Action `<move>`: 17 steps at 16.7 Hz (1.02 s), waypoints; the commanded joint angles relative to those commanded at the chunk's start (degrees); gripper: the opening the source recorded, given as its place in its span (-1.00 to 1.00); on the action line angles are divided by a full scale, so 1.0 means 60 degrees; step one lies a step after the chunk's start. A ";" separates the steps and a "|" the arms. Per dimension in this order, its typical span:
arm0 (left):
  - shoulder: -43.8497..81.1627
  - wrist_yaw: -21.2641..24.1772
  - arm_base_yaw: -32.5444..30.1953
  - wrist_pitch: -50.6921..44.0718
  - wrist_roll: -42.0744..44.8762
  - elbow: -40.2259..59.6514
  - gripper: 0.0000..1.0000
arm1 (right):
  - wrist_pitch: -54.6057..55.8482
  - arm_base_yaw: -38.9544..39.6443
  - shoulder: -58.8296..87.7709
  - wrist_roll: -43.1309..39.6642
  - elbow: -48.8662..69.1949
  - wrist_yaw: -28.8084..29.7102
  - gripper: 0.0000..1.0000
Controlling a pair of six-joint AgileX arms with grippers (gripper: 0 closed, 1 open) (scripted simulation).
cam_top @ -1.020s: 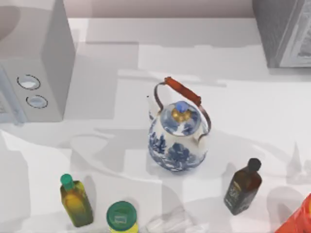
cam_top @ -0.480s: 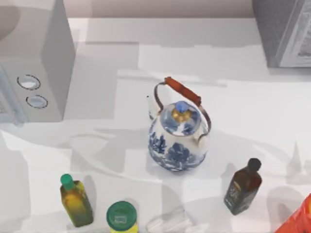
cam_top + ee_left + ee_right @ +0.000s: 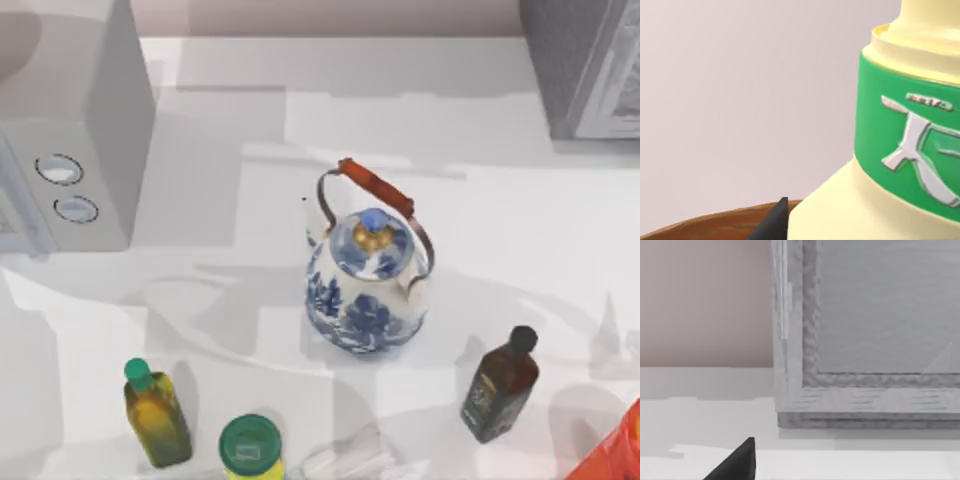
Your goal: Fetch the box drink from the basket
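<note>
Basket rim (image 3: 715, 222) beside box drink (image 3: 900, 150), left pincer (image 3: 771, 222) close.

1. A teapot (image 3: 366, 280) stands mid-tabletop (image 3: 520, 220).
2. A bottle (image 3: 499, 384) stands to its right, nearer the front.
3. A small bottle (image 3: 156, 414) and a jar (image 3: 250, 449) stand front left.

My left wrist camera sits close against the box drink (image 3: 875, 210): a pale yellow body rising to a narrower neck, wrapped by a green band (image 3: 905, 145) with a raised white mark on it. One dark fingertip (image 3: 771, 224) of mine pokes in just beside its shoulder. A brown basket rim (image 3: 700, 225) curves below, against a plain pale backdrop.
</note>
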 joint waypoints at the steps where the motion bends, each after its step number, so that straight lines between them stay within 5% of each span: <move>1: -0.0003 0.0001 -0.0001 -0.0021 -0.0003 0.0020 -1.00 | 0.0000 0.0000 0.0000 0.0000 0.0000 0.0000 1.00; 17: 0.0247 -0.0143 -0.0143 -0.5348 -0.0038 0.5688 -1.00 | 0.0000 0.0000 0.0000 0.0000 0.0000 0.0000 1.00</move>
